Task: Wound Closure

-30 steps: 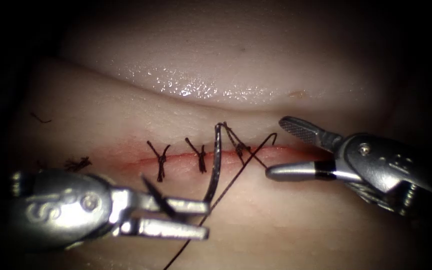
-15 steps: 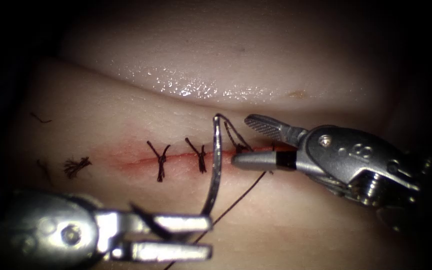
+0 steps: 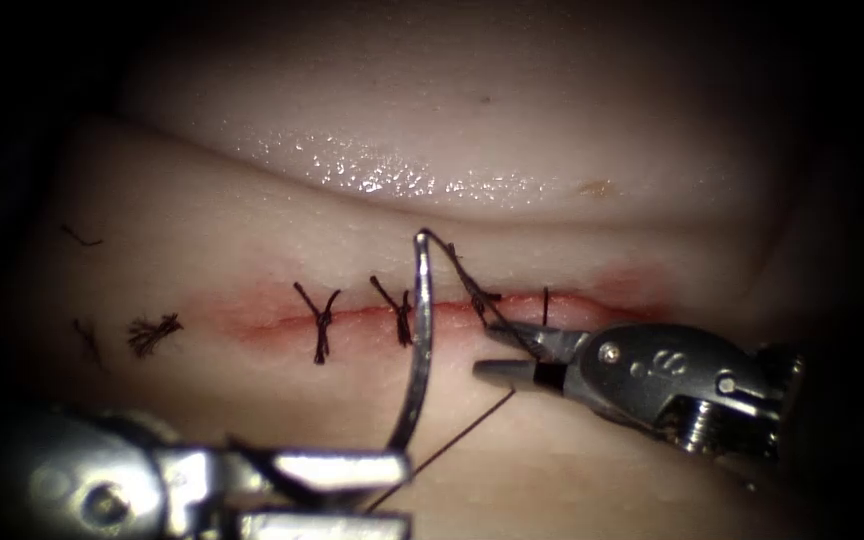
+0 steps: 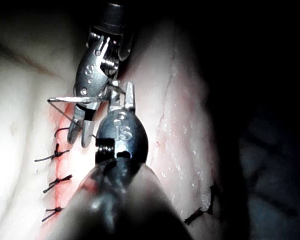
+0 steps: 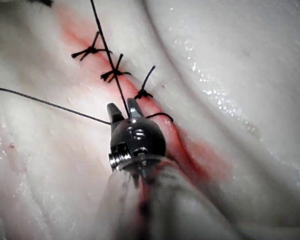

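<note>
The tissue (image 3: 572, 130) has a reddened horizontal cut (image 3: 357, 316) crossed by several knotted stitches (image 3: 320, 322). My left tool (image 3: 402, 493) is shut on the curved needle (image 3: 418, 340) near its pointed end. The needle stands free of the tissue, arching up over the cut between the second and third stitch. Black thread (image 3: 462, 425) leaves the needle's top end and slants down to the right. There it passes between the narrowly open jaws of my right tool (image 3: 485, 351). The right wrist view shows that thread (image 5: 102, 40) running between the right tool (image 5: 122, 106). The left wrist view shows the left tool (image 4: 122, 97) across the needle (image 4: 70, 99).
A frayed cut end of thread (image 3: 152, 333) and a short loose strand (image 3: 82, 238) lie on the tissue left of the cut. Red fluid (image 3: 632, 285) stains the cut's right end. A wet glistening fold (image 3: 382, 175) runs behind the cut.
My right tool came left and toward the near side of the cut, and its wide-open jaws narrowed around the thread. My left tool sank lower, carrying the needle with it.
</note>
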You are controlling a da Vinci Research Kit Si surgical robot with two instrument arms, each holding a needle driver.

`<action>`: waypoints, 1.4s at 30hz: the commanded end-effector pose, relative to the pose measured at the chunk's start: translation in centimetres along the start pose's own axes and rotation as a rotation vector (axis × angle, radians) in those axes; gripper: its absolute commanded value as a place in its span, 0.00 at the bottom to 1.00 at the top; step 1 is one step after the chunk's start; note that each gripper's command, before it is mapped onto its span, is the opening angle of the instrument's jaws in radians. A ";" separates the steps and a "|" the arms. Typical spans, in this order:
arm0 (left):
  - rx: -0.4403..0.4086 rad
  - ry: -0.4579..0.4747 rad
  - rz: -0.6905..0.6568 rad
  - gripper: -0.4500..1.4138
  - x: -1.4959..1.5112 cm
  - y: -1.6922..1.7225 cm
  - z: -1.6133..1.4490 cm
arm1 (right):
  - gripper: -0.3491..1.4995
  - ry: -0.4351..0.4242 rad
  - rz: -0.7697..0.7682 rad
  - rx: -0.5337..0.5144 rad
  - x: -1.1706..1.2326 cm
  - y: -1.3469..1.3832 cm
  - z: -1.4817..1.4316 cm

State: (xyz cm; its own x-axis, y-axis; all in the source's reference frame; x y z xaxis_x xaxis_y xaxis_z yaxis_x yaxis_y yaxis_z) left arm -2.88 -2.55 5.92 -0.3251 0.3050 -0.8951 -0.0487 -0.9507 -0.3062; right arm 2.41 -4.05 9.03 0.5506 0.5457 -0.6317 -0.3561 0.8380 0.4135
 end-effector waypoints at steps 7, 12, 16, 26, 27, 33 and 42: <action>0.009 0.000 -0.001 0.00 -0.05 0.05 0.08 | 0.03 -0.041 -0.011 -0.006 -0.20 0.06 0.12; 0.017 0.005 -0.002 0.00 -0.05 0.07 0.08 | 0.00 -0.041 -0.013 0.002 -0.20 -0.02 0.02; 0.072 0.012 0.025 0.00 -0.27 0.01 0.16 | 0.00 -0.007 0.003 0.018 -0.03 -0.53 -0.49; 0.155 -0.021 0.032 0.00 -0.62 -0.28 0.22 | 0.00 0.193 0.055 0.168 0.72 -1.35 -1.10; 0.161 -0.019 0.035 0.00 -0.62 -0.29 0.22 | 0.00 0.213 0.056 0.186 0.77 -1.40 -1.10; 0.182 -0.016 0.031 0.00 -0.60 -0.33 0.20 | 0.00 0.283 0.014 0.270 1.14 -1.66 -1.07; 0.262 0.005 0.026 0.00 -0.48 -0.59 0.06 | 0.88 0.387 -0.040 0.177 1.15 -1.03 -1.18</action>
State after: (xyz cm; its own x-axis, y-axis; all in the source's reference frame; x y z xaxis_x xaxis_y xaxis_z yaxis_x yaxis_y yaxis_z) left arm -2.67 -2.04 6.49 -0.3269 0.2758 -0.9039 -0.2985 -0.9376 -0.1782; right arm 2.47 -4.26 7.02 0.2206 0.4943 -0.8408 -0.1877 0.8675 0.4607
